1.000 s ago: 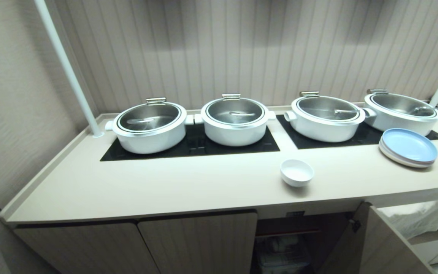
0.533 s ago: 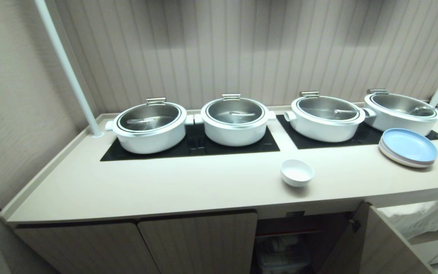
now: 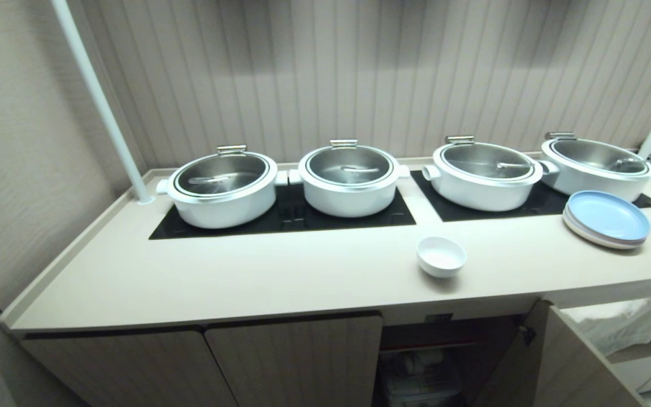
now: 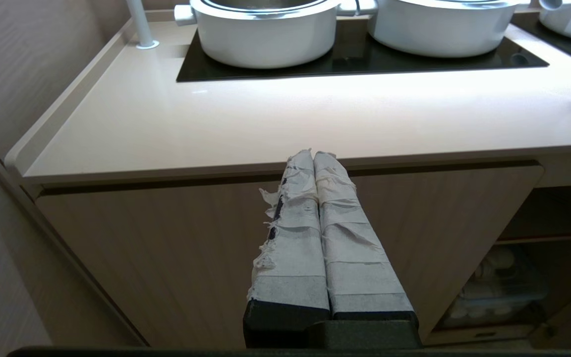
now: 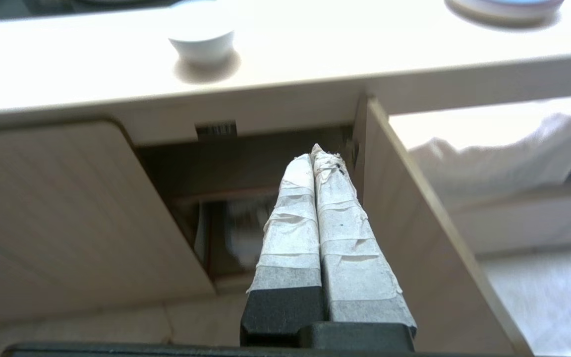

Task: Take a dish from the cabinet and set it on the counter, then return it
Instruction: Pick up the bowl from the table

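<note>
Dish (image 3: 441, 255) sits on counter (image 3: 280, 277), lower centre; cabinet (image 3: 563, 367) open. Both grippers (image 5: 319, 157) (image 4: 313, 156) pressed together, empty. Next: regrasp dish, return it.

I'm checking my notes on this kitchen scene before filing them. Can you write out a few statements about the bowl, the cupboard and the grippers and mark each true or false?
1. The small plain white round bowl sits upright on the cream-beige countertop. True.
2. The bowl is held by the right gripper. False: its taped fingers are shut on nothing, in front of the cupboard opening below the counter.
3. One fluted beige cabinet door stands open. True.
4. The stack of pastel plates has a pink plate on top. False: the top plate is blue.
5. The left gripper is open. False: it is shut and empty.
</note>
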### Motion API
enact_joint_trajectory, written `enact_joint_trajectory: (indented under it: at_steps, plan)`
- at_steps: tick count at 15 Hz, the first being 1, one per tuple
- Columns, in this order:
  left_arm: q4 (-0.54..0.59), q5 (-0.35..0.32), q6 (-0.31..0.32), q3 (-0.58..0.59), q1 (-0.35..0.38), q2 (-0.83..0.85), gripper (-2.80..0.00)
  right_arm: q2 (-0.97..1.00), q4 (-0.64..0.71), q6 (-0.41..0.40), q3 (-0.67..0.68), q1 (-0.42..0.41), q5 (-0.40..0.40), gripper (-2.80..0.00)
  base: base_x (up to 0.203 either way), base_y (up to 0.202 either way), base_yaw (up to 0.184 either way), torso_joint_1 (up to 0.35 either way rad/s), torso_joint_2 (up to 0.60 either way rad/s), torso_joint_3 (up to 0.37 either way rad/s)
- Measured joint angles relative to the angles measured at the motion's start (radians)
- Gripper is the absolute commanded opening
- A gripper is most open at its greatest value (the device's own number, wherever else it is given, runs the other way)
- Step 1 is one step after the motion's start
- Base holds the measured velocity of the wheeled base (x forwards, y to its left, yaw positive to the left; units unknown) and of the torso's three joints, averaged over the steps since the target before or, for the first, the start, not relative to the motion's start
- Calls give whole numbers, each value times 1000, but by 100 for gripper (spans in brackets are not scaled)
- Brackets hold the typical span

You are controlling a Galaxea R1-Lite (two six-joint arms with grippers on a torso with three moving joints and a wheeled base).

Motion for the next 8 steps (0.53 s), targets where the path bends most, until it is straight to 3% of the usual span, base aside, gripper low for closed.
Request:
enact_joint_trajectory:
  at_steps: [8]
  plan:
    - [0,0,0,0,0,0,-280,-136,0,5,0,1,-1,-280,0,0,0,0,0,0]
